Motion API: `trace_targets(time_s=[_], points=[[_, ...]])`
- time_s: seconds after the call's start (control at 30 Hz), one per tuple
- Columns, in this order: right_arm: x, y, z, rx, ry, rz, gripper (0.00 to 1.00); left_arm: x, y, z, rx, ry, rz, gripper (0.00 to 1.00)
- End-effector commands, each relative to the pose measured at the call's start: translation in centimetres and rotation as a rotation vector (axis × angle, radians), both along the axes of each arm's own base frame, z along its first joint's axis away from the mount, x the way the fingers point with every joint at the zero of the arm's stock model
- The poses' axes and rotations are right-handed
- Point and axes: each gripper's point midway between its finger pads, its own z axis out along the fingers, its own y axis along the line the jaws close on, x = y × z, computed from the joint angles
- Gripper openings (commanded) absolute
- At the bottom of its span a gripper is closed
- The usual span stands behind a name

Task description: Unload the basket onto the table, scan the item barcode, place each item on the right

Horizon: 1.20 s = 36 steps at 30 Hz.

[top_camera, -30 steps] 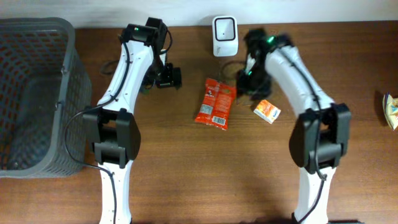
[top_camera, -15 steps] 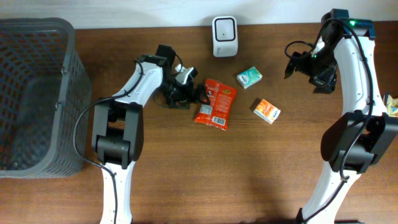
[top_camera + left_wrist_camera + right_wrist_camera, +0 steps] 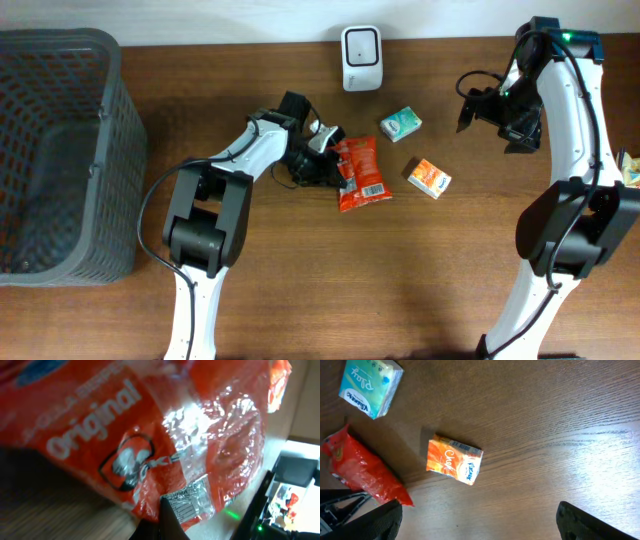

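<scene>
Judging from the wrist view, the left gripper (image 3: 333, 165) is clamped on the left edge of the snack packet (image 3: 365, 175). The fingers (image 3: 167, 521) are closed together on thin film, and the lens is filled by the packet. The packet is found mid-table, somewhat toward the far edge, with its long axis running far-to-near at a slight tilt. A white barcode patch is seen on its upper face, toward the near end. The scanner (image 3: 360, 45) is set at the far edge, straight beyond the packet's far end and well apart from it. The right gripper (image 3: 495, 112) is held toward the far right corner, fingers spread wide, nothing in them. The left arm is far nearer. A flip and release mid-table is judged next, with the barcode face turned to the scanner.
</scene>
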Motion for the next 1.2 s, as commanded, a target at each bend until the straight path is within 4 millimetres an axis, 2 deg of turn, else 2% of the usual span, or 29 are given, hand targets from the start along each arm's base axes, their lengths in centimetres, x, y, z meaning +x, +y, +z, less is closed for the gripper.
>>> trace_targets(time_s=[0.0,0.07,0.13,0.17,0.27,0.37,0.43,0.5,0.6,0.7,0.77,0.93,0.97,1.0,1.07,1.1,1.17], points=[[0.0,0.0,0.5,-0.012,-0.013,0.018,0.99,1.9,2.5,0.7,0.103,0.007,0.077,0.00],[0.0,0.0,0.5,-0.012,-0.013,0.018,0.99,3.6,4.3,2.9,0.212,-0.043,0.107,0.00],[0.0,0.0,0.5,-0.012,-0.013,0.018,0.99,5.5,7.2,5.9,0.406,-0.145,0.141,0.00],[0.0,0.0,0.5,-0.012,-0.014,0.018,0.99,7.0,10.2,9.3,0.584,-0.256,0.180,0.00],[0.0,0.0,0.5,-0.012,-0.013,0.018,0.99,8.3,14.1,14.0,0.849,-0.406,0.226,0.00],[0.0,0.0,0.5,-0.012,-0.013,0.018,0.99,8.1,17.4,16.3,1.213,-0.530,0.231,0.00],[0.0,0.0,0.5,-0.012,-0.013,0.018,0.99,7.6,17.9,16.5,1.312,-0.552,0.216,0.00],[0.0,0.0,0.5,-0.012,-0.012,0.018,0.99,6.6,17.1,15.1,1.332,-0.532,0.157,0.00],[0.0,0.0,0.5,-0.011,-0.012,0.017,0.99,5.4,15.5,11.9,1.339,-0.516,0.086,0.00],[0.0,0.0,0.5,-0.011,-0.012,0.017,0.99,3.4,13.4,9.0,1.342,-0.500,0.131,0.00],[0.0,0.0,0.5,-0.011,-0.013,0.017,0.98,1.8,10.8,7.6,1.277,-0.475,0.088,0.00],[0.0,0.0,0.5,-0.011,-0.012,0.017,0.98,-2.2,2.0,5.9,1.052,-0.472,-0.034,0.04],[0.0,0.0,0.5,-0.011,-0.012,0.017,0.98,-3.1,0.6,5.7,1.011,-0.461,-0.058,0.09],[0.0,0.0,0.5,-0.010,-0.012,0.017,0.99,-3.7,-0.1,5.5,0.986,-0.448,-0.071,0.28],[0.0,0.0,0.5,-0.007,-0.013,0.017,0.99,-4.5,-1.2,5.4,0.946,-0.426,-0.089,0.79],[0.0,0.3,0.5,0.008,-0.014,0.018,0.99,-4.5,-1.3,5.8,0.930,-0.419,-0.085,0.82],[0.1,1.1,0.7,0.056,-0.020,0.020,0.99,-3.4,-1.1,8.2,0.893,-0.405,-0.043,0.89]])
